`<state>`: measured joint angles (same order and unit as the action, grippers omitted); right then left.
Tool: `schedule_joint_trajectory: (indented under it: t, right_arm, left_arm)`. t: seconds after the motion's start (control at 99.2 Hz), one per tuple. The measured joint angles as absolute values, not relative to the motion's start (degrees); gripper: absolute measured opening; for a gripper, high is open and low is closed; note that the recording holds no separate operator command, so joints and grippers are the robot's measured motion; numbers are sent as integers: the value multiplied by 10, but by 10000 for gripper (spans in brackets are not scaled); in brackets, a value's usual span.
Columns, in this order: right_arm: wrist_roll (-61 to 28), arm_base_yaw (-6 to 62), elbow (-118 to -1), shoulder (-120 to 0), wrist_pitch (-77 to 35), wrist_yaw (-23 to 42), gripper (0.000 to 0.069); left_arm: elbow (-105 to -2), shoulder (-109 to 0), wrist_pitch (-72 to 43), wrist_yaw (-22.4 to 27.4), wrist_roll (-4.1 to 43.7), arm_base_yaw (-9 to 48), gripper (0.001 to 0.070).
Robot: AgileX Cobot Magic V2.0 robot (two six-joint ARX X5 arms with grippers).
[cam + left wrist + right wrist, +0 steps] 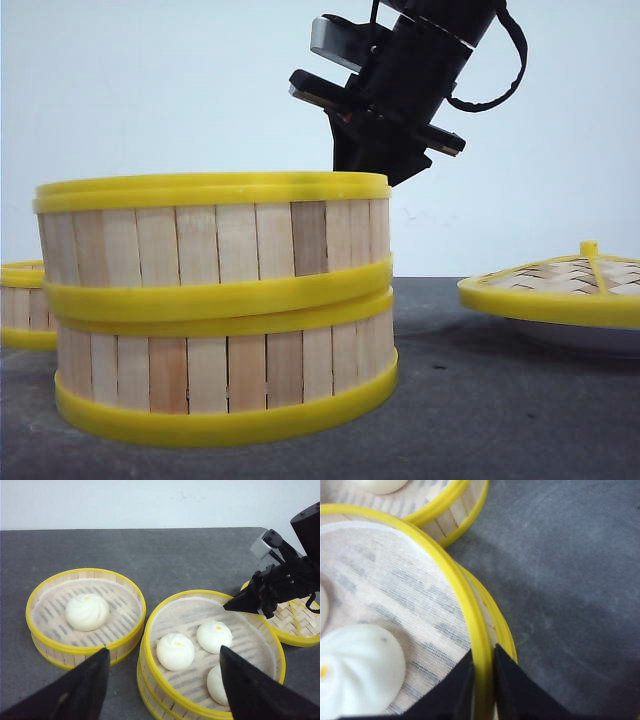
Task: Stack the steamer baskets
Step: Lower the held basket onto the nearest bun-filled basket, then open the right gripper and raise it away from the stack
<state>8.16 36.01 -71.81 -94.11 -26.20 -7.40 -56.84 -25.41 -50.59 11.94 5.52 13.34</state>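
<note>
Pinching the top basket's (215, 240) yellow rim, the right claw (481, 677) is seating it, slightly skewed, on the bottom basket (225, 375). Left claw (162, 682) is hovering spread wide. Next probably means letting go, then fetching the third basket (86, 615) just beside.

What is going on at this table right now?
A two-armed robot is stacking steamer baskets. The right tool pinches the rim of the top basket, which sits slightly askew on the bottom basket. The left tool hangs open above, holding nothing. A third basket with one bun stands apart on the table, and the woven lid rests to the right.
</note>
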Motion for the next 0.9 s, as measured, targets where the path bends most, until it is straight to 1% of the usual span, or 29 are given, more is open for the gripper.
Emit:
schedule_joint_trajectory:
  t: [0.182, 0.353, 0.676, 0.706, 0.736, 0.837, 0.897]
  right_arm:
    - [81, 359, -718, -942, -266, -71, 34]
    - [80, 357, -719, -950, -277, -44, 31]
    - [80, 352, -725, -963, -281, -43, 35]
    - [80, 352, -725, -964, -281, -43, 56]
    - [80, 352, -725, -966, -282, -40, 98]
    - [82, 352, -725, -974, -282, -34, 275]
    - [82, 349, -725, -974, -283, -34, 333]
  left_arm:
    - [-568, -254, -506, 119, 55, 133, 421]
    - [-568, -254, -506, 119, 55, 133, 421]
    - [-568, -254, -507, 119, 55, 134, 421]
    - [-568, -254, -507, 119, 55, 134, 421]
    - [-568, -254, -507, 119, 55, 134, 421]
    - [-568, -254, -507, 119, 55, 134, 421]
    - [-568, -254, -507, 119, 55, 134, 421]
